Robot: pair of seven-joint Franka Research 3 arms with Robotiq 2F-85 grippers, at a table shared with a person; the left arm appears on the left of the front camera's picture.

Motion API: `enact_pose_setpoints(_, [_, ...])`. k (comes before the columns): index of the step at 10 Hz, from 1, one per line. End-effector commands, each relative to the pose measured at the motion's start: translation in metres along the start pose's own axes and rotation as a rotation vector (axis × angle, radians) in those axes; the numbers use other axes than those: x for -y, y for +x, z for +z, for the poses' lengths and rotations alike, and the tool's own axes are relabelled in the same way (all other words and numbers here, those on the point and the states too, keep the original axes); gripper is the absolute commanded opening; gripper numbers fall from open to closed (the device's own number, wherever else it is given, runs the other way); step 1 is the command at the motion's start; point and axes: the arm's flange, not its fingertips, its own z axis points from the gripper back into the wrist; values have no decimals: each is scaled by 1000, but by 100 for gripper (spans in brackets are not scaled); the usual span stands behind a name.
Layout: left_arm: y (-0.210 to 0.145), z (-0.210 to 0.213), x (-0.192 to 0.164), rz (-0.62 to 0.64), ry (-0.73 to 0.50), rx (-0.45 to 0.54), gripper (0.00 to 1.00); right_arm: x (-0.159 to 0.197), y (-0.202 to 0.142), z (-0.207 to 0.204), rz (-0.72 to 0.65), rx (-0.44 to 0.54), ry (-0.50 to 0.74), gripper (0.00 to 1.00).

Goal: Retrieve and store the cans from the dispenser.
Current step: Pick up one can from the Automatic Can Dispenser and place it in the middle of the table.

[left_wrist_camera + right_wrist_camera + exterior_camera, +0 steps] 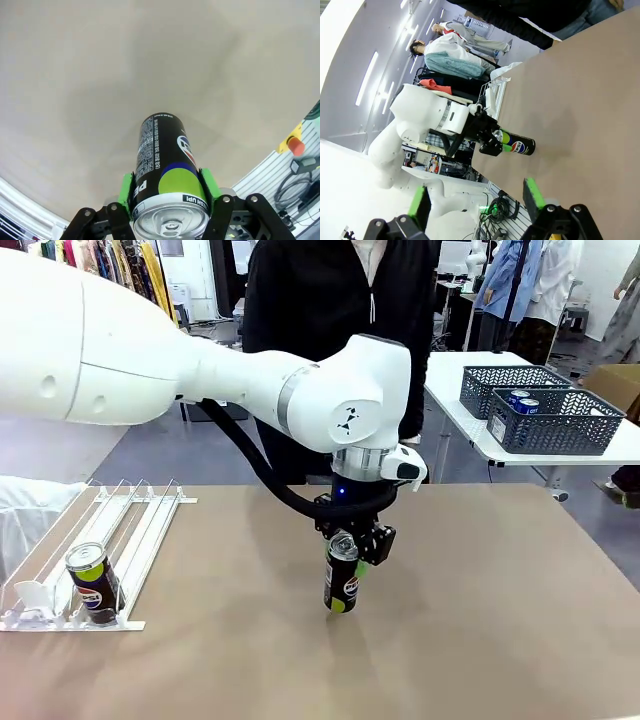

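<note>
One dark can (342, 585) stands upright straight below the left pincer (353, 540), which clamps it near the top; its base looks at or just above the desk (500, 590).

black can (342, 575) upright at table (500, 620) centre, 2nd can (92, 582) standing in white dispenser (150, 530)

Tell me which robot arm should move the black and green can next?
Left. The left gripper is shut around the top of the can, which is upright at the middle of the table. The right gripper stands open and empty, well away from the can.
</note>
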Motion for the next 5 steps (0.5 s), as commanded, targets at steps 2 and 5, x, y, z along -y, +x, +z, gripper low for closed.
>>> enact_pose_setpoints(2, [9,-1,-9,10,-8,-4,0,-3,4,-2,14,21,25,100])
enact_pose_setpoints(5, [9,0,-9,1,-11,-7,24,-3,4,-2,14,21,25,100])
